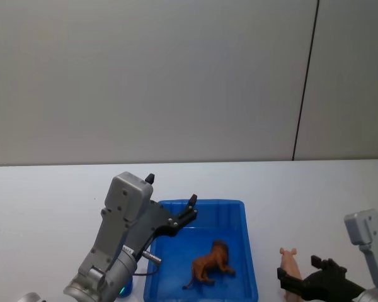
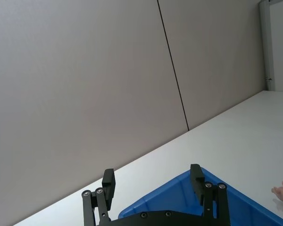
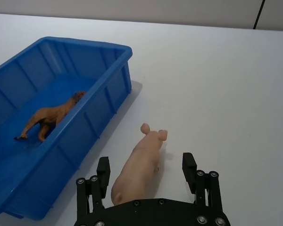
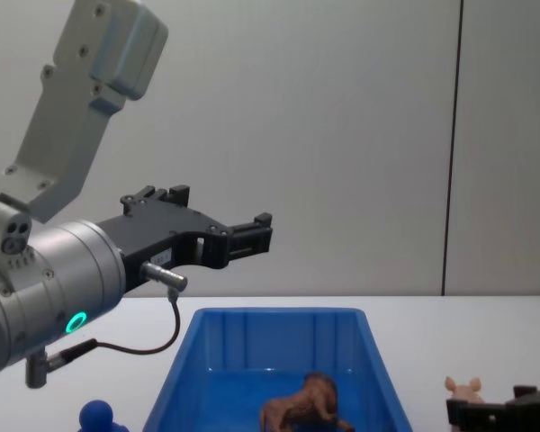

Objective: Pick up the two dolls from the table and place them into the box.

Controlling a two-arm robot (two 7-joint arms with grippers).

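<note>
Lower centre of the head view: the blue box (image 1: 201, 203) on the white surface (image 1: 44, 189), a brown lion doll (image 1: 211, 263) inside. The left hand (image 1: 171, 190), released and empty, hangs over the box's left rim. At lower right, the right hand (image 3: 145, 162), also released, straddles the pink pig doll (image 3: 139, 165) beside the box.

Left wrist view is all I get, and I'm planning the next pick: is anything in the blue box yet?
Observer: Yes, a brown lion is inside the box, on its floor.
Operator: And the pink thing at my edge?
Observer: A pink pig on the table, beside the box, outside it.
Operator: My left gripper is open near the rim. Where's the right one?
Observer: The right gripper is open, low over the table, fingers either side of the pig's rear, not closed on it.
</note>
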